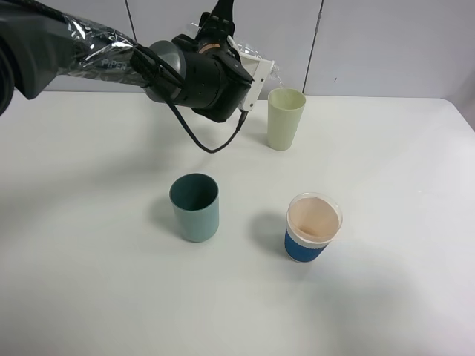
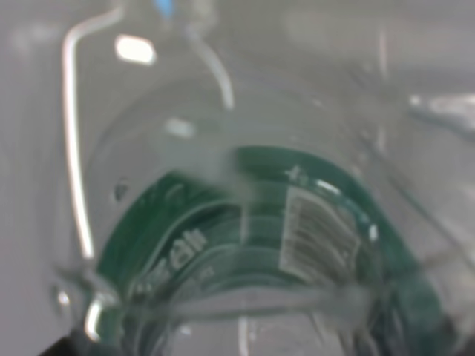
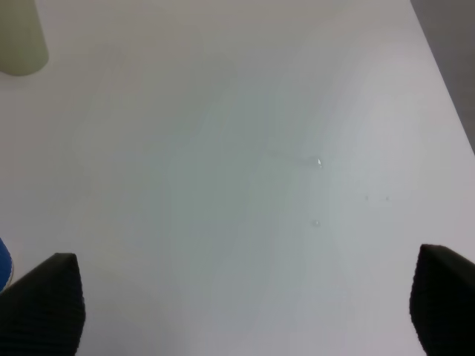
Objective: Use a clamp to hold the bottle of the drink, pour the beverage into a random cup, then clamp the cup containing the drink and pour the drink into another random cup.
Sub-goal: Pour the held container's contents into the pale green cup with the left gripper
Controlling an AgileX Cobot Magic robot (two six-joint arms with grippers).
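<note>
Left claw point(image 1: 209, 40): shut tight on the bottle point(image 2: 260, 245) — raised just beside the tall cup point(image 1: 286, 119).
Bottle: likely light, thin, slippery — I'd grip its labelled middle.
Right claw point(image 3: 241, 300): wide, empty.

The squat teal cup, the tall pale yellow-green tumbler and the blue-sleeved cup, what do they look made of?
Squat teal cup: probably plastic, matte, with even colour and smooth walls. Tall pale yellow-green tumbler: likely the same matte plastic, plain and opaque. Blue-sleeved cup: seems paper, with a white rim above a blue band.
</note>
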